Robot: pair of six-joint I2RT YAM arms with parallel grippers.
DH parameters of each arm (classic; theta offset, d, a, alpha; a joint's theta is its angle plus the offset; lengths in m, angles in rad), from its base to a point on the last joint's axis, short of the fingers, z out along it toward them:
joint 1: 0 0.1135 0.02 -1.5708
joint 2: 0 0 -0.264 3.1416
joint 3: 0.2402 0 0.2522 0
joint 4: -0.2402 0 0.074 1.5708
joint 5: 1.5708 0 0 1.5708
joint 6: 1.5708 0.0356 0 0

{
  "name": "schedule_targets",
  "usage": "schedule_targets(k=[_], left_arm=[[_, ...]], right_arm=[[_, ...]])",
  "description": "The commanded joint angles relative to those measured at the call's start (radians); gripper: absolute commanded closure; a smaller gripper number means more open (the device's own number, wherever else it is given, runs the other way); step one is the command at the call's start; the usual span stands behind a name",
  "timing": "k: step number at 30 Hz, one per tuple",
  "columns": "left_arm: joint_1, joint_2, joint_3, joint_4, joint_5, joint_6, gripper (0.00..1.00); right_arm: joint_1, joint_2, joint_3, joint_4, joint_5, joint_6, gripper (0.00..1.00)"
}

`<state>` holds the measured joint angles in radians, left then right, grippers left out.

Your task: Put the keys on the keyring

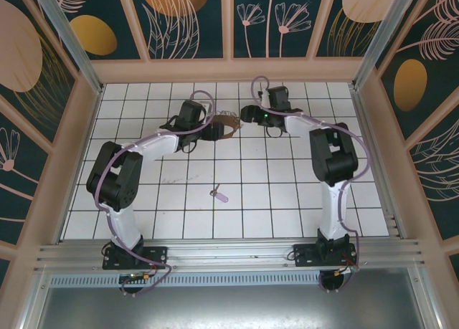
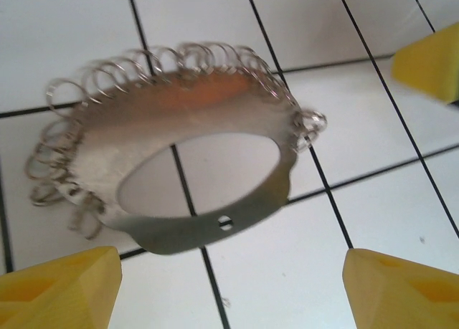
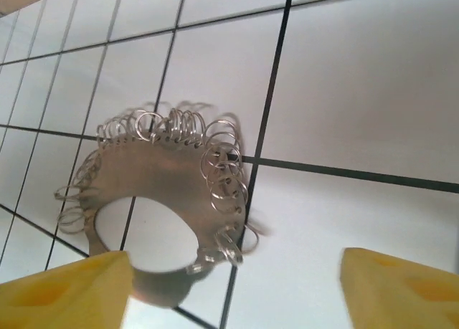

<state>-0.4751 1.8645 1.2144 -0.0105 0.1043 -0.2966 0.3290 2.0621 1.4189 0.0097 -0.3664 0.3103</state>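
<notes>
Key point(image 1: 218, 194): you see it at 6 o'clock from keyring point(image 1: 226, 126), well apart.
Left gripper point(image 2: 229, 293): jaws wide, holding nothing, at keyring's 9 o'clock.
Right gripper point(image 3: 233, 293): jaws wide, empty, at 3 o'clock.

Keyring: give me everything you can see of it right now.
The keyring is a thin, flat metal ring, dull silvery with a brownish sheen. It has a large oval opening, a wavy rim and one small hole near its edge. Many small silvery wire loops are threaded along the outer edge. It seems to lie on the white tiled table, far middle, between the left gripper and right gripper. Both sets of jaws are open and nothing grips it.
</notes>
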Motion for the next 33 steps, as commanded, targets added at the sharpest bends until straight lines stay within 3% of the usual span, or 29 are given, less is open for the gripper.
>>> schedule_targets(k=[1,4,7,9,14,18,23,27,33], left_arm=[[-0.031,0.027,0.058,-0.052,-0.006,0.070,0.20],[-0.051,0.056,0.098,-0.073,-0.004,0.110,0.21],[-0.055,0.095,0.150,-0.102,0.015,0.139,0.31],[-0.056,0.131,0.193,-0.131,0.029,0.154,0.38],[-0.056,0.219,0.297,-0.201,0.045,0.173,0.52],[-0.057,0.267,0.341,-0.212,0.041,0.186,0.58],[-0.059,0.306,0.378,-0.214,0.048,0.204,0.59],[-0.060,0.324,0.394,-0.206,0.056,0.207,0.59],[-0.074,0.343,0.417,-0.208,0.060,0.223,0.60]], right_arm=[[0.002,-0.144,-0.117,0.081,0.091,0.013,0.01],[-0.041,-0.255,-0.262,0.171,0.054,0.059,0.01],[-0.137,-0.295,-0.365,0.283,-0.193,0.161,0.01],[-0.181,-0.319,-0.457,0.410,-0.291,0.241,0.01],[-0.187,-0.396,-0.567,0.433,-0.253,0.227,0.01],[-0.164,-0.467,-0.606,0.346,-0.119,0.151,0.01],[-0.123,-0.556,-0.616,0.187,0.187,0.013,0.01],[-0.121,-0.565,-0.583,0.080,0.354,0.023,0.01],[-0.135,-0.644,-0.622,0.087,0.598,0.094,0.01]])
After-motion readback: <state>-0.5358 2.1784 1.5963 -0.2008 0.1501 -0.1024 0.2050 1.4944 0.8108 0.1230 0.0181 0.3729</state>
